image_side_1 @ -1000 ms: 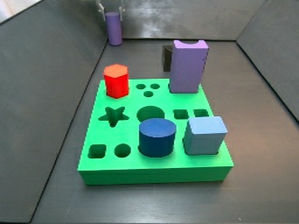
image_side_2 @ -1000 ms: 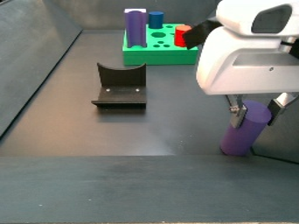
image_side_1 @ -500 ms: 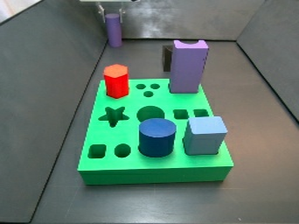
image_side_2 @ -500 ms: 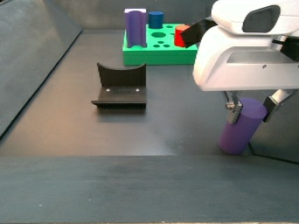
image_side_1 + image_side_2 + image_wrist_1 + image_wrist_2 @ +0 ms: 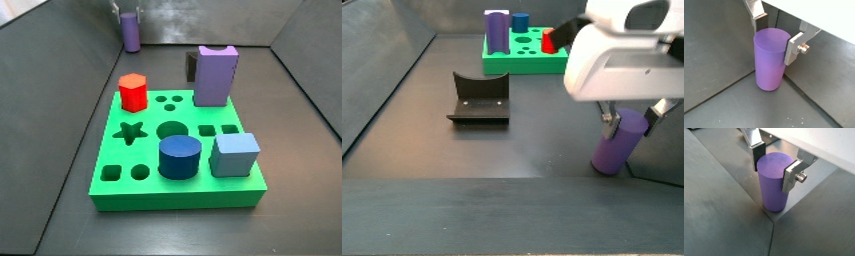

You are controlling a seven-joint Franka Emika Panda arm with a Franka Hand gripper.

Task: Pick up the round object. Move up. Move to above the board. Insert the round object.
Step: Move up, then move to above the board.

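The round object is a slim purple cylinder standing upright by the wall corner, also seen in the other wrist view and in both side views. My gripper straddles its top, with one pad pressed on each side; it also shows in a wrist view and a side view. The cylinder's base is at or just off the floor. The board is a bright green block with shaped holes, far from the gripper; it also shows in a side view.
On the board stand a red hexagon, a tall lilac block, a wide dark blue cylinder and a light blue cube. The fixture stands between board and gripper. Grey walls close in beside the cylinder.
In a side view the gripper body and the cylinder's top sit slightly higher than one second ago. The fingers stand as close on the cylinder as before.
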